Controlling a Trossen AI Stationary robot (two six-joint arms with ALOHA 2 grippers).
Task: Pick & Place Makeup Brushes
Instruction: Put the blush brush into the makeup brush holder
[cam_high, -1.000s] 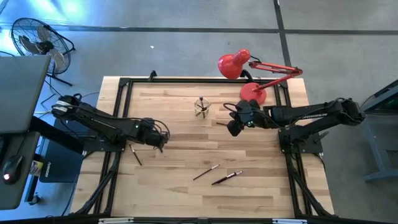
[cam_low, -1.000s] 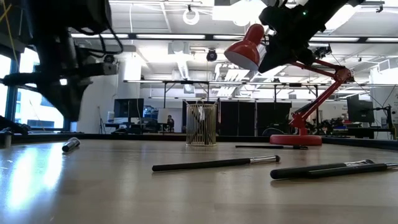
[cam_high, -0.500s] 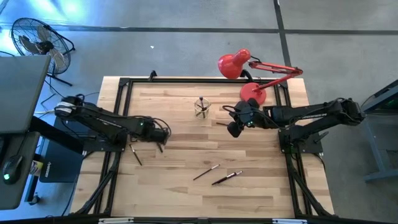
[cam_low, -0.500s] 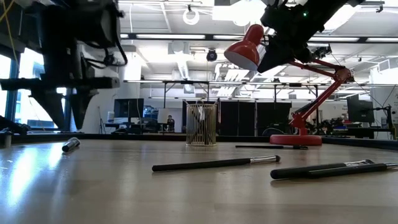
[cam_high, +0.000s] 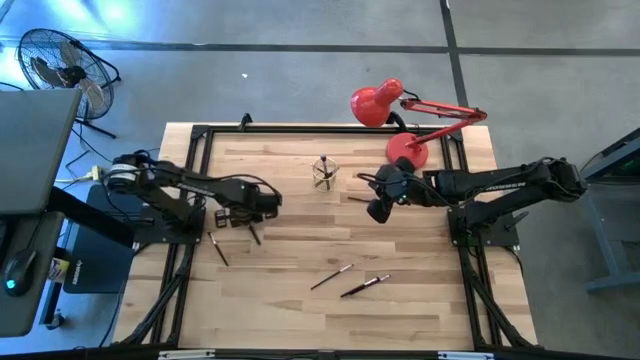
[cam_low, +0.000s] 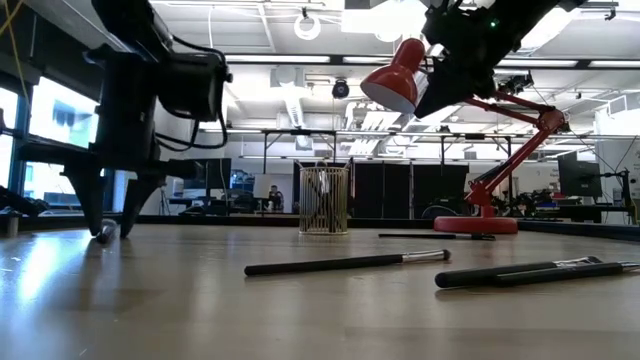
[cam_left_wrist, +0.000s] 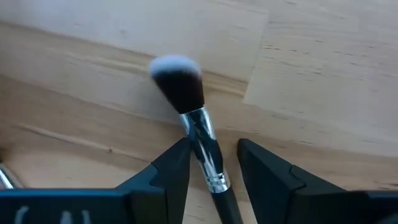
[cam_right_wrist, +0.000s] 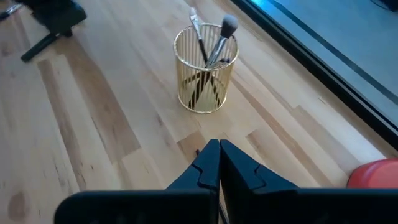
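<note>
Left wrist view showed the left claw (cam_left_wrist: 212, 163) spread open astride a brush (cam_left_wrist: 193, 124) lying flat on the tabletop (cam_left_wrist: 323, 68), one finger on each side of its silver ferrule, nothing gripped yet. The step in hand looked like the pick: the next move would call for closing squarely on the ferrule or handle, then lifting and carrying the brush to the gold wire cup (cam_right_wrist: 204, 68), which already held a few brushes. The brush's long axis ran almost straight out along the claw's line of sight, bristle head pointing away from the wrist, handle passing back between the fingers. From above, the left claw (cam_high: 252, 208) sat over the tabletop's left part, with another brush (cam_high: 218, 247) just beside it nearer the front edge. Three more brushes (cam_high: 350, 280) lay near the front middle. The right claw (cam_high: 377, 208) hung pinched shut and empty, near the cup.
</note>
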